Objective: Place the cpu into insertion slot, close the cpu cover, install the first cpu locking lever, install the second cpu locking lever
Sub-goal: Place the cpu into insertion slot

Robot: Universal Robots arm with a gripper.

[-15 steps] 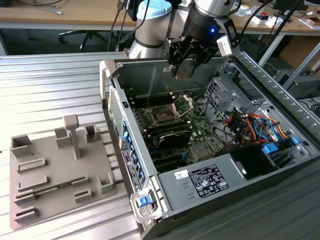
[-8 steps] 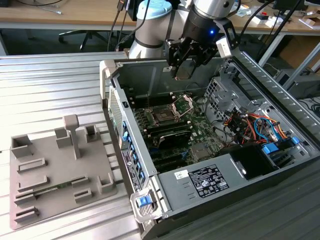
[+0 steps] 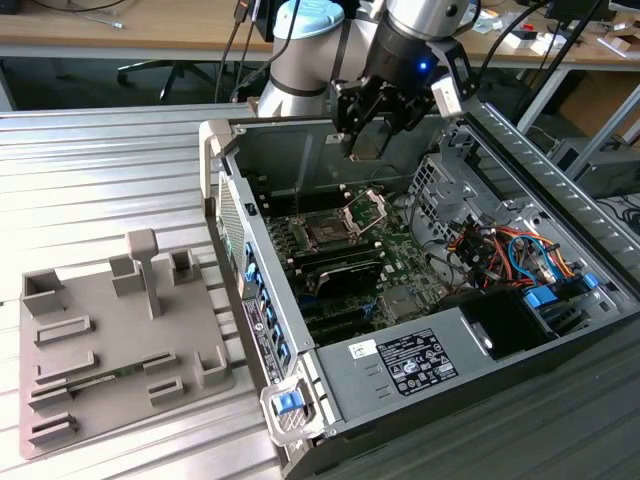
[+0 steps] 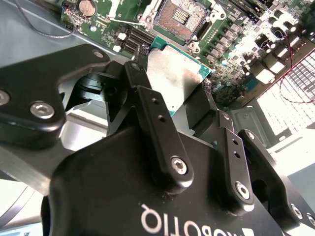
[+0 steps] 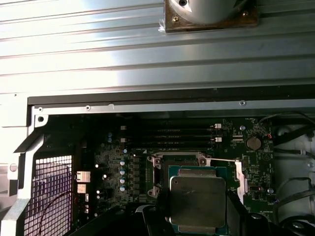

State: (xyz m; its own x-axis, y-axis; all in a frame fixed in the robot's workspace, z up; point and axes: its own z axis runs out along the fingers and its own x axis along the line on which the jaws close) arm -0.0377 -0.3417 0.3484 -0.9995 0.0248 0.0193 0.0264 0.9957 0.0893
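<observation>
Two black fingers (image 3: 352, 112) hang above the open computer case (image 3: 255, 300) in the exterior view, clamped on a flat chip (image 3: 368, 142). Well below them lies the bare socket (image 3: 327, 233), its metal cover (image 3: 366, 207) raised. In the second wrist view the fingers (image 4: 147, 108) pinch opposite edges of the silvery, green-rimmed chip (image 4: 172, 73), with the socket (image 4: 183, 15) beyond their tips. The first wrist view shows the chip (image 5: 197, 196) face-on, overlapping the socket (image 5: 181, 161).

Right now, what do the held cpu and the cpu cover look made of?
cpu: metal lid by the look, dull silver-grey with soft glare, on a green board-like rim. cpu cover: probably thin bare metal, a shiny silver frame; which metal is unclear.
</observation>
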